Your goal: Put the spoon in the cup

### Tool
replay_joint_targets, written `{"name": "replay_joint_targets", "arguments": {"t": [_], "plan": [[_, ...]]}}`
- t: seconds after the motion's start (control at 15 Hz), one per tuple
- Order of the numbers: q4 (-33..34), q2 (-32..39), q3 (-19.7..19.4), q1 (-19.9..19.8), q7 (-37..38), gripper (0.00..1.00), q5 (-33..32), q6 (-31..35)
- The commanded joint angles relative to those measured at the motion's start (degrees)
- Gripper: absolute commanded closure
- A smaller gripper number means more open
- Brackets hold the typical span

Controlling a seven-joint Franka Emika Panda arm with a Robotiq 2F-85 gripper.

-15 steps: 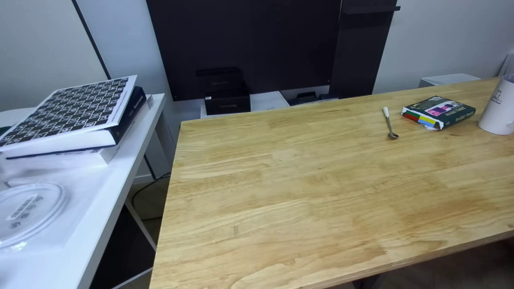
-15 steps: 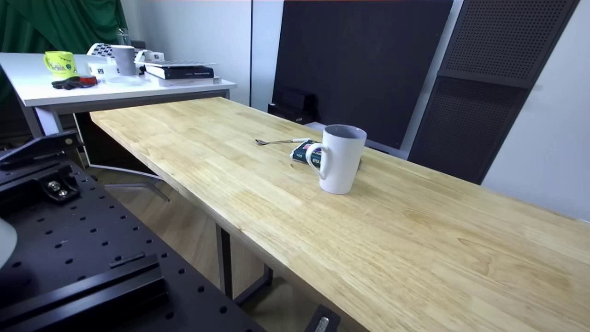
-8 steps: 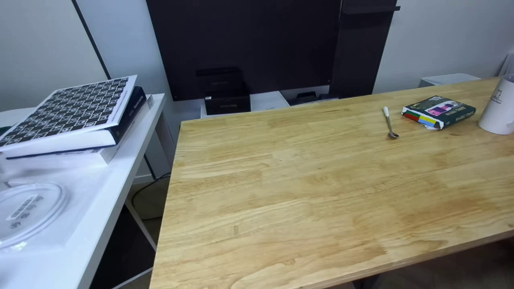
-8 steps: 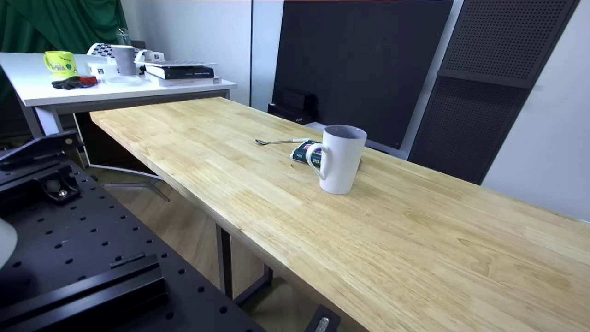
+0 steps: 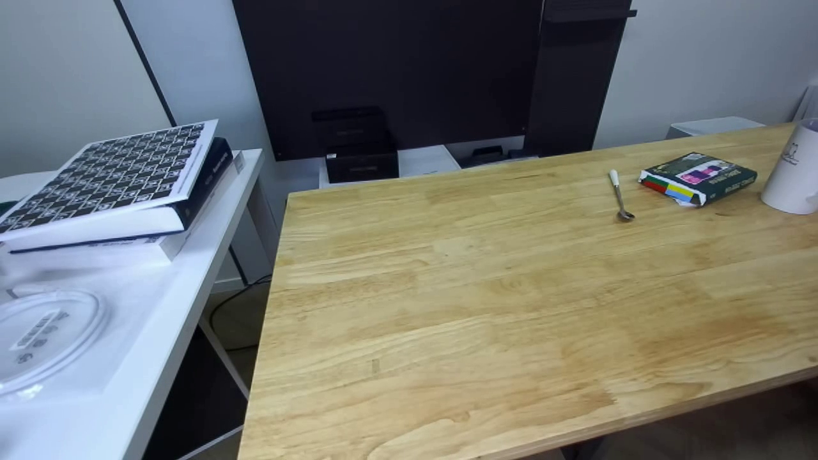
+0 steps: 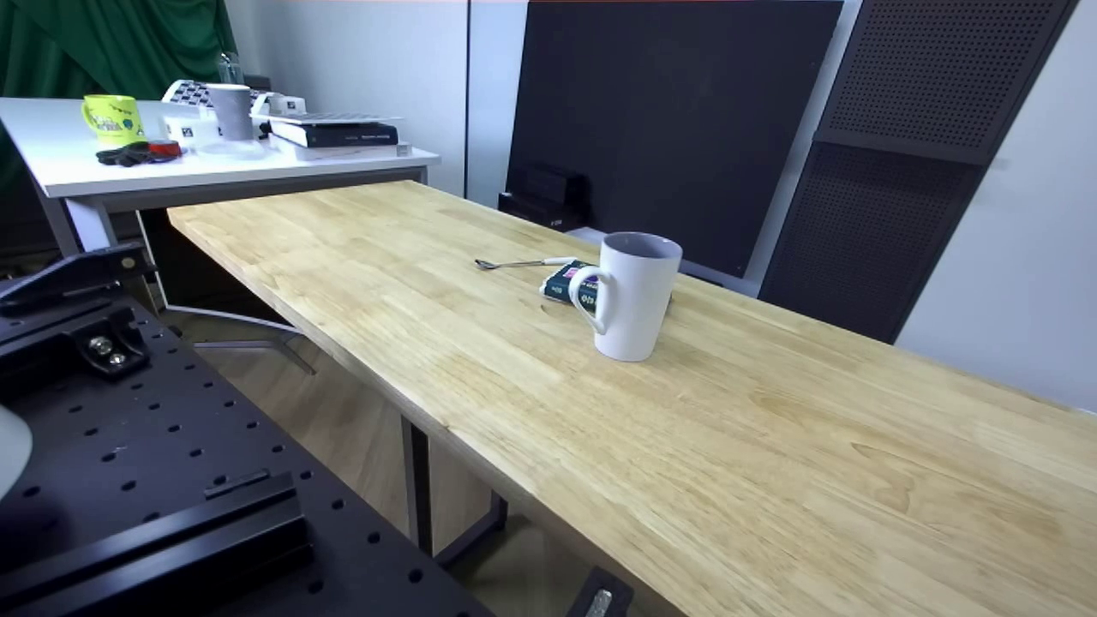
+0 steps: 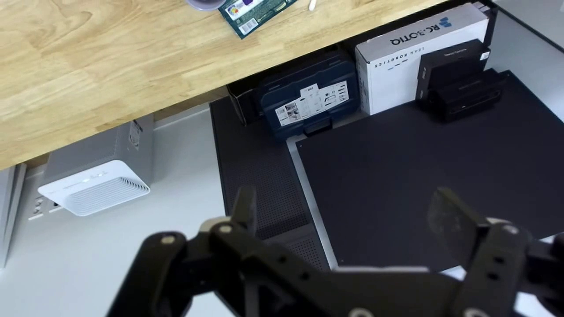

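Observation:
The spoon [image 5: 620,200] lies flat on the wooden table, white handle end toward the back edge, its small metal bowl [image 5: 625,216] nearer the front. Upright beyond the colourful box stands the white cup [image 6: 638,300], handle on its side; an exterior view cuts off part of the cup [image 5: 792,172]. In the wrist view the cup's rim [image 7: 206,3] and the spoon's handle tip [image 7: 312,5] show, at the top edge. My gripper [image 7: 343,196] is open with nothing between its fingers, away from both, with the dark wall panel behind it. Neither exterior view shows it.
A flat green multicoloured box [image 5: 700,177] lies between spoon and cup, partly behind the cup [image 6: 638,300] in an exterior view. A white side table [image 5: 137,300] carries books [image 5: 115,182]. Below the table's back edge are a Robotiq box [image 7: 418,57] and a blue case [image 7: 308,94].

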Motion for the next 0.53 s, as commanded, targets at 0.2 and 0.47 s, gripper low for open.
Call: {"name": "replay_joint_targets", "arguments": {"t": [0.2, 0.47], "plan": [[-3.22, -2.45, 1.22, -1.15, 0.89, 0.0, -4.92, 0.43], [-6.46, 2.15, 1.98, -1.09, 2.37, 0.0, -5.55, 5.99]]}}
